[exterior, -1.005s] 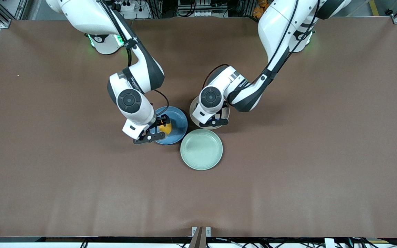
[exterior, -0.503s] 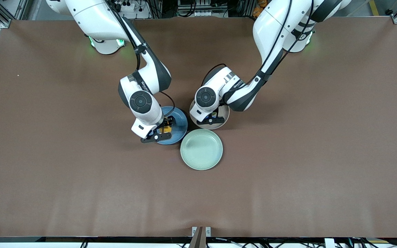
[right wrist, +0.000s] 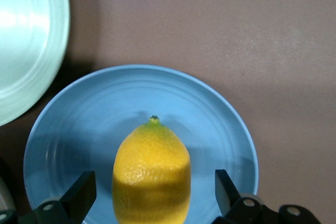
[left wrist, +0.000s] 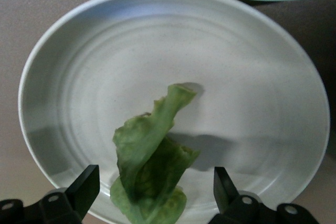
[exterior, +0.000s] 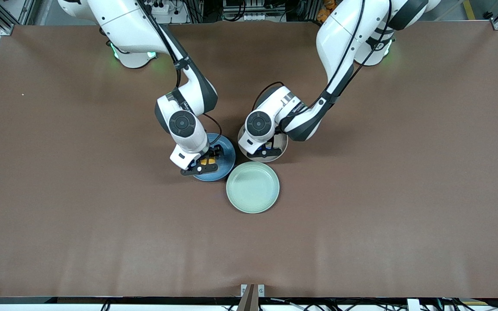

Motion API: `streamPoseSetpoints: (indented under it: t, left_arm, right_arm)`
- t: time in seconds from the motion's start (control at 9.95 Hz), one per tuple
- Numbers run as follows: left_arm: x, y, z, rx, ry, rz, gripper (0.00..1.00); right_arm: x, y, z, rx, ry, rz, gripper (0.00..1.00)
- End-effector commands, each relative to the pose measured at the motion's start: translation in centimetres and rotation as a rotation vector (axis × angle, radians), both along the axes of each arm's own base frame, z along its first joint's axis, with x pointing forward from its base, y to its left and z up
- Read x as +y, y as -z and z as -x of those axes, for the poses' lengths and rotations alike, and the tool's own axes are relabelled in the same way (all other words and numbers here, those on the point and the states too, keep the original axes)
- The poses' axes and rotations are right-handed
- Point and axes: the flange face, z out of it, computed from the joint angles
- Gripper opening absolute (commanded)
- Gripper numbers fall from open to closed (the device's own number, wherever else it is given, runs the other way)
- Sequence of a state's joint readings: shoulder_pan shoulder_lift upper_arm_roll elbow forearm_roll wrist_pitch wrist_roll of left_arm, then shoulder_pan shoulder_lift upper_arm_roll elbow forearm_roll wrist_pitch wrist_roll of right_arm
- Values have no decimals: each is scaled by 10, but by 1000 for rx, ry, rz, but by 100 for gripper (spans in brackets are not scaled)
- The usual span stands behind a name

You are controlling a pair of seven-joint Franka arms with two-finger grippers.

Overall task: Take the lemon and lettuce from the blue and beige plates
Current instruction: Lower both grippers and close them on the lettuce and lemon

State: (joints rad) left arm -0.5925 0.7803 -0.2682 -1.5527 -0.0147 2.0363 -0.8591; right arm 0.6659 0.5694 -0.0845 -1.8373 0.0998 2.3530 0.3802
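Lemon (right wrist: 151, 174), a small oval yellow fruit with dimpled skin and a tiny green tip, lies on the round matte medium-blue plate (right wrist: 79, 129). The right gripper (right wrist: 152, 198) is lowered over that plate, its two black fingers (right wrist: 79, 192) spread wide, one on each side of the fruit and clear of it. In the front view the same gripper (exterior: 203, 163) covers much of the blue plate (exterior: 227, 153), with a bit of yellow lemon (exterior: 208, 161) showing between the fingers.

A small wrinkled green lettuce leaf piece (left wrist: 149, 174) lies on the round pale beige plate (left wrist: 252, 77), curling up at one end. The left gripper (left wrist: 152, 192) hangs low over this plate, its black fingers (left wrist: 84, 187) wide apart on either side of the leaf, not touching it. In the front view the left gripper (exterior: 268, 151) hides most of the beige plate (exterior: 283, 144).

The two plates sit side by side near the middle of the brown table (exterior: 404, 194), the blue one toward the right arm's end. A round pale mint-green plate (exterior: 253, 187) lies just beside both, nearer to the front camera, with nothing on it.
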Motion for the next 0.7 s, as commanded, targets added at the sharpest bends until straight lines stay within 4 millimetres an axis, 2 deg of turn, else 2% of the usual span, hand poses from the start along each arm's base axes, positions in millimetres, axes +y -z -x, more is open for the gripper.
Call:
streamPoseSetpoints:
  t: [0.0, 0.1, 0.2, 0.3, 0.4, 0.6]
  left_arm:
    - [-4, 0, -2, -21, -12, -10, 44]
    - [-3, 0, -1, -22, -10, -12, 30]
    - [-2, -1, -4, -19, -19, -8, 22]
    - [-1, -3, -6, -20, -23, -6, 5]
    - [-2, -5, -5, -23, -20, -4, 0]
    - [-2, -9, -4, -26, -10, -10, 0]
  right_arm:
    - [6, 10, 5, -4, 19, -5, 100]
    - [10, 18, 9, -8, 27, -4, 100]
    - [9, 24, 12, -17, 30, -7, 100]
    - [6, 32, 15, -35, 32, -14, 100]
    - [5, 36, 17, -43, 32, -18, 100]
    - [6, 40, 20, -44, 28, -16, 100]
